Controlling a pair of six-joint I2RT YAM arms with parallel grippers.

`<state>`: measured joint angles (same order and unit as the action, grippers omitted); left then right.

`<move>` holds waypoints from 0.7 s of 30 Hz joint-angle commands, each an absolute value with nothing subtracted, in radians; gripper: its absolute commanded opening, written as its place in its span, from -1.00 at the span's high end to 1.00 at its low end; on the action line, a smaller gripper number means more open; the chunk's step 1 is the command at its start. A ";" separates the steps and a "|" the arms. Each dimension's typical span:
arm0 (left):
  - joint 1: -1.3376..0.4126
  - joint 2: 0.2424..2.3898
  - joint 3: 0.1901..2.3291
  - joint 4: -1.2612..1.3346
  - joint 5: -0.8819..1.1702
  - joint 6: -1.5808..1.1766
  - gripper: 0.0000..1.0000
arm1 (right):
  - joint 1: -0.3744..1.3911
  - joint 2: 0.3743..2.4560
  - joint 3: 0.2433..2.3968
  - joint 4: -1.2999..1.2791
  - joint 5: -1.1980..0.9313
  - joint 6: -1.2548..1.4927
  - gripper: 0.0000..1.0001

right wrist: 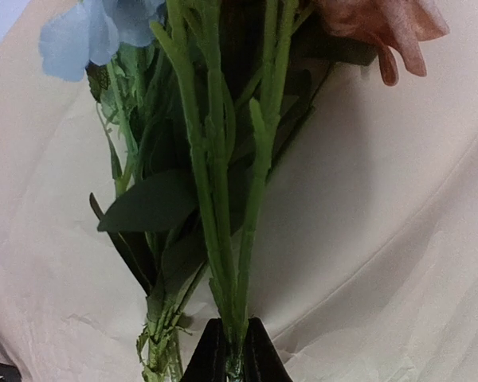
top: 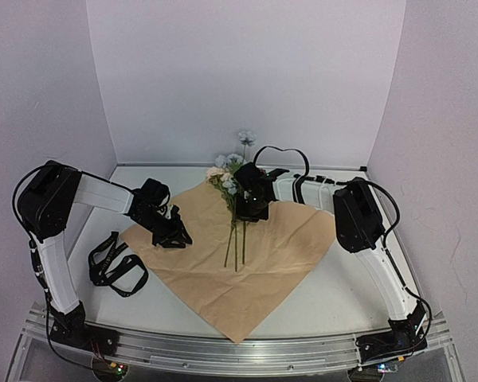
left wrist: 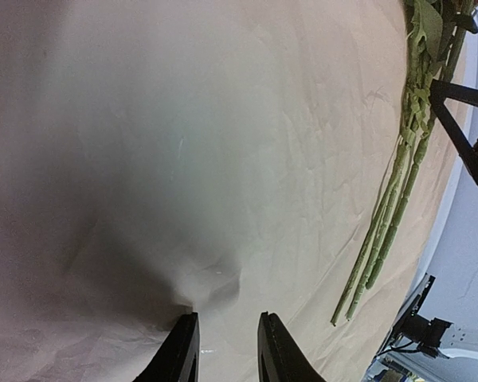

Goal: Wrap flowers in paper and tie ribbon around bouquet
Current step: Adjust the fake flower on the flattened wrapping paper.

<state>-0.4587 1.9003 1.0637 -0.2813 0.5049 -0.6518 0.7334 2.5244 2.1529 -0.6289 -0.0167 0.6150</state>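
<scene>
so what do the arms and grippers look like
Both the left arm and right arm have white links and bulky black joints. The left gripper and right gripper are black, each with two slim tapered fingers. Thin black cables loop along each arm. No markings visible.

Bare paper [top: 255, 290] in front of the flowers [top: 227, 177]; ribbon [top: 115, 267] tangle at left.

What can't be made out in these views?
Any print on the ribbon: top view, too small.
Underside of the paper: face down, every view.
Whether left gripper pinches paper: left wrist view, shadowed pucker; top view, its body covers the tips.
Tops of the flowers: right wrist view, cut by top edge.
</scene>
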 commanded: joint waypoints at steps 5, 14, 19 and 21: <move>-0.453 1.931 1.080 -0.299 0.477 -0.634 0.44 | 0.749 2.475 2.137 -0.678 -0.053 0.671 0.98; -0.448 1.914 1.068 -0.298 0.475 -0.631 0.44 | 0.773 2.438 2.060 -0.678 -0.069 0.681 1.00; -0.445 1.905 1.065 -0.295 0.475 -0.633 0.44 | 0.778 2.413 2.028 -0.678 -0.070 0.670 1.00; -0.446 1.904 1.066 -0.296 0.475 -0.630 0.44 | 0.777 2.414 2.032 -0.681 -0.068 0.661 0.94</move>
<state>-0.4541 1.9015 1.0668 -0.2863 0.5060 -0.6514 0.7643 2.4657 2.0472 -0.6300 -0.0479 0.6739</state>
